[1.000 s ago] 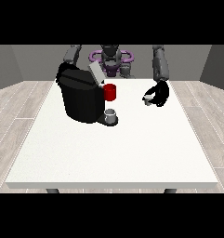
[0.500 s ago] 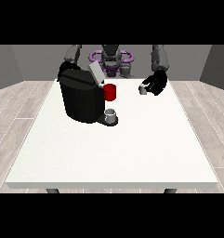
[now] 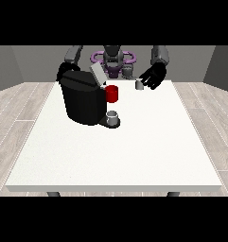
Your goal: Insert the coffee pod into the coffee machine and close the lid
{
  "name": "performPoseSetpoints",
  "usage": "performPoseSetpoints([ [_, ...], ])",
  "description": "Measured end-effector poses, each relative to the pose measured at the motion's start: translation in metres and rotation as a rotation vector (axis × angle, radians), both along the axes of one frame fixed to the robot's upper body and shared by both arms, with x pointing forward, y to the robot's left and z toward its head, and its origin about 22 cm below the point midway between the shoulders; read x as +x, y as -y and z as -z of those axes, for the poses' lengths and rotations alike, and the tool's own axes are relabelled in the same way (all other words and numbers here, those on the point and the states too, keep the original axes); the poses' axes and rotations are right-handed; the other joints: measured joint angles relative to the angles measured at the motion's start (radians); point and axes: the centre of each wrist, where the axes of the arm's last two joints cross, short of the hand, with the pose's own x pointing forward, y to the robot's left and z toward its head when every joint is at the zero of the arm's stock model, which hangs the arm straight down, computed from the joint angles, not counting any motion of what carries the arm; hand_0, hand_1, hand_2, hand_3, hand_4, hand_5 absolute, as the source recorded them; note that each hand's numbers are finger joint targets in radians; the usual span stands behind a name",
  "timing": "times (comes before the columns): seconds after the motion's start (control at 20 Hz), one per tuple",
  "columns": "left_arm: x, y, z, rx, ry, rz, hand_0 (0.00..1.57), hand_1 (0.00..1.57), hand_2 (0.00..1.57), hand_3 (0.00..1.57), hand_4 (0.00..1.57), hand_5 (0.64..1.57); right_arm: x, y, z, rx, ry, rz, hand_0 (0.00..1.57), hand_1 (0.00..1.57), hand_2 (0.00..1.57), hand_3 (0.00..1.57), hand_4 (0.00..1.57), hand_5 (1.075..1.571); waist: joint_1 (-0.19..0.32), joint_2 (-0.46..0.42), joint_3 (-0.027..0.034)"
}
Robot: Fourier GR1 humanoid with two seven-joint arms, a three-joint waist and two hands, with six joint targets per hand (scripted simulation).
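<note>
While the coffee pod (image 3: 139, 84) is pinched at the fingertips of the hand at the view's right (image 3: 152, 76), it is held above the white table (image 3: 134, 151). Beside that hand, leftward, the coffee machine (image 3: 84, 98) is seen, lid (image 3: 98, 74) raised, red part (image 3: 112, 93) and small cup (image 3: 113, 116) at its front. The other hand (image 3: 63, 70) is mostly hidden behind the machine; finger state cannot be told.

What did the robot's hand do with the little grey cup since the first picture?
The hand at the view's right carried the coffee pod up off the table and toward the coffee machine. The machine, its raised lid, the red mug and the small cup under it stayed put.
</note>
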Motion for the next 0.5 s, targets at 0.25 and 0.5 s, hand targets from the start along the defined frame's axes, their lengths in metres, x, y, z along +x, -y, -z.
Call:
performPoseSetpoints([
  [0.25,0.012,0.007,-0.037,-0.006,0.043,-0.004,1.07,1.07,1.22,1.23,0.52,1.571,0.004,-0.003,-0.005,-0.005,0.017,-0.018,0.00,0.00,0.00,0.00,0.49,1.571,-0.027,0.013,0.0002],
  [0.5,0.021,0.001,-0.082,-0.031,0.120,-0.048,1.21,1.21,1.25,1.19,0.49,1.571,0.011,-0.007,-0.023,-0.018,0.060,-0.043,0.00,0.00,0.00,0.00,0.51,1.571,-0.080,0.058,-0.0002],
])
